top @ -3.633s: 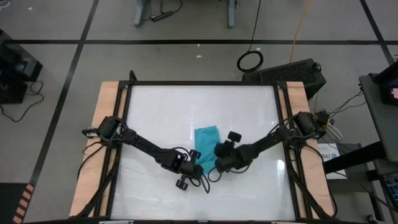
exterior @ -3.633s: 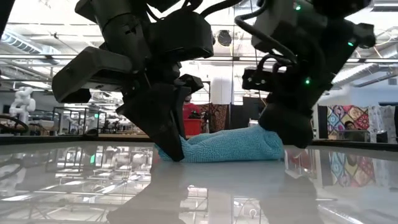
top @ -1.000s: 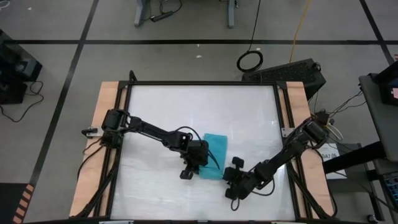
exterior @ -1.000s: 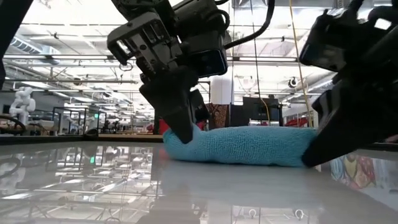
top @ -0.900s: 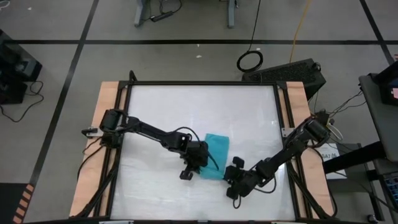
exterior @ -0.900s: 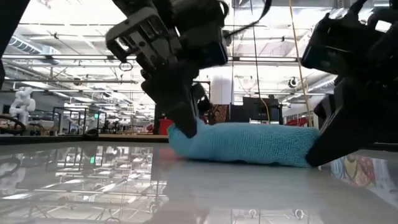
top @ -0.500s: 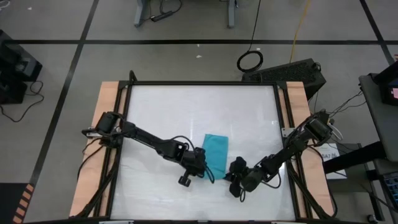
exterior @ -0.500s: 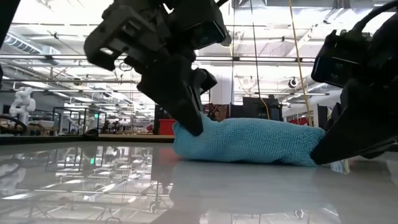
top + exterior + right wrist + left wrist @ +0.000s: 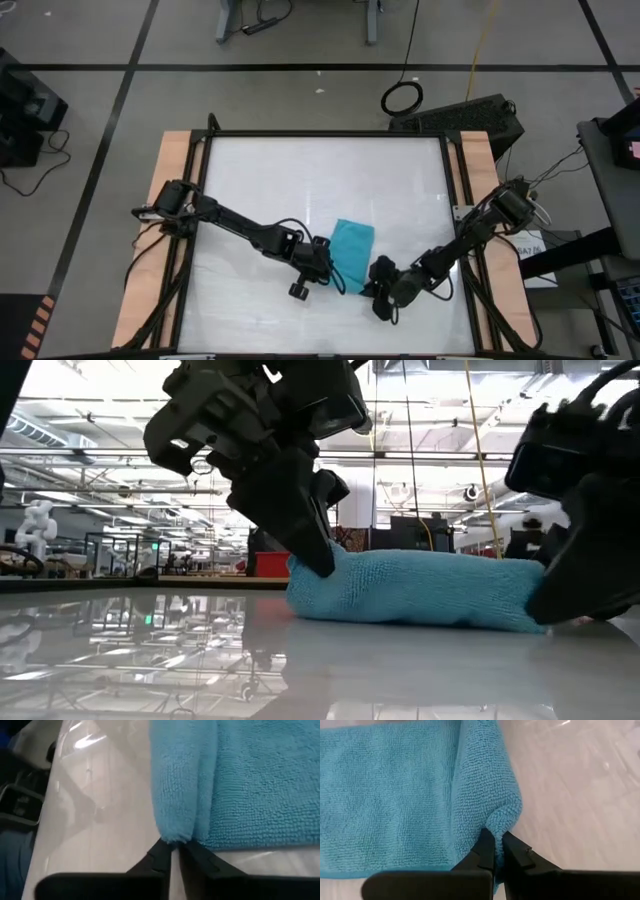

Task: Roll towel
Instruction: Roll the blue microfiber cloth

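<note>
The turquoise towel (image 9: 352,243) lies on the white table (image 9: 300,170), a little right of the middle and toward the near edge. Its near part is turned over into a thick fold, which shows as a low, long lump in the low view (image 9: 420,590). My left gripper (image 9: 326,266) is shut at the fold's left end (image 9: 318,560). My right gripper (image 9: 379,277) is shut at the fold's right end (image 9: 545,610). The far part of the towel lies flat. My left gripper pinches the left end of the towel's turned-over fold (image 9: 502,817) between its two fingertips, several layers. The fingers slant down from the table's left. The cloth puckers at the tips, and the fold rests on the table. My right gripper pinches the right end of the same fold (image 9: 172,832) at its fingertips. The fingers slant down from the table's right. The fold lies on the table and runs away from the tips alongside the flat part.
The table has a black frame with wooden strips on its left (image 9: 150,230) and right (image 9: 490,170) sides. The two arms reach in from those sides and meet at the towel. The white surface shows bare toward the far edge (image 9: 320,160).
Both grippers have gone a little toward the table's right edge with the towel's near fold, and the right one has closed in on the fold's end. The towel has slid slightly right. Seen from above it is shorter from near to far, and its fold stands a bit higher.
</note>
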Robot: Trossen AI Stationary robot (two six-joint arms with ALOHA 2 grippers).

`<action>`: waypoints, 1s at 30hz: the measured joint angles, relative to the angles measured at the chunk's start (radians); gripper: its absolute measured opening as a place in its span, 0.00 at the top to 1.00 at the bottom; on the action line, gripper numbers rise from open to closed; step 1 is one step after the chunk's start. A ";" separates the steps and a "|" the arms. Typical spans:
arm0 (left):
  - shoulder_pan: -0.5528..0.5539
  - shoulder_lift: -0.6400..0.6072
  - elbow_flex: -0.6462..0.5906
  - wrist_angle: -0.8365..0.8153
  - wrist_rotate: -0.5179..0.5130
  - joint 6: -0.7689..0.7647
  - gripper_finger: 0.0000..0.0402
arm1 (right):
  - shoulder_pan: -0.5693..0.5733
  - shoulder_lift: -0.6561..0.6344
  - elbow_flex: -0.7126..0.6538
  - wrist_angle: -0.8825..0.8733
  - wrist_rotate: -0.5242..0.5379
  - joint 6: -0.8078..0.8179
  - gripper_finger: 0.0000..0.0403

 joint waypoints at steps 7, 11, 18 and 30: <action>0.007 0.000 0.000 -0.007 0.046 -0.027 0.97 | 0.042 -0.086 0.001 -0.061 0.028 -0.170 0.68; 0.022 0.000 -0.007 0.006 0.085 -0.053 0.97 | 0.092 -0.113 0.001 -0.089 0.153 -0.281 0.52; 0.053 0.010 -0.012 0.050 0.202 -0.078 0.97 | 0.155 -0.051 0.085 -0.112 0.371 -0.574 0.42; 0.084 0.011 -0.012 0.046 0.273 -0.080 0.97 | 0.150 0.141 0.312 -0.422 0.530 -0.706 0.42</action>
